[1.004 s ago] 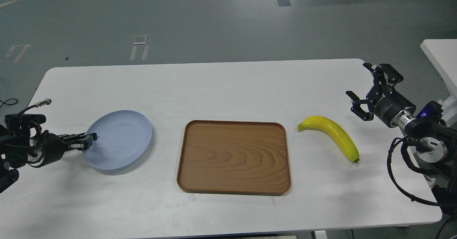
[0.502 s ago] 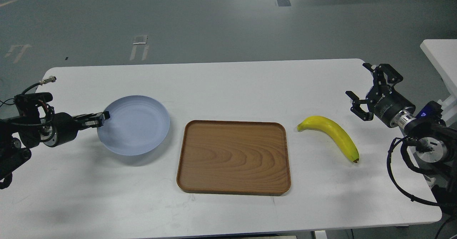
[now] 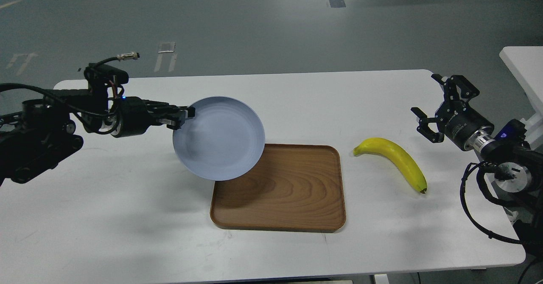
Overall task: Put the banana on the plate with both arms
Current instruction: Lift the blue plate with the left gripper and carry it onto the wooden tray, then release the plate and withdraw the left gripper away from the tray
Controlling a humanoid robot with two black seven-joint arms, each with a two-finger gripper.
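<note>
No readable text anywhere. Right tool [image 3: 433, 106] wrist housing bears small white marking, too small to read. Grey floor [image 3: 254, 25] shows painted marks, no letters.

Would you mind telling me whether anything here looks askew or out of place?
Only the plate: it hangs tilted in the air, pinched by its rim in the left gripper, overlapping the tray's far-left corner. The banana lies intact on the table, and the right gripper is open beside it.
</note>
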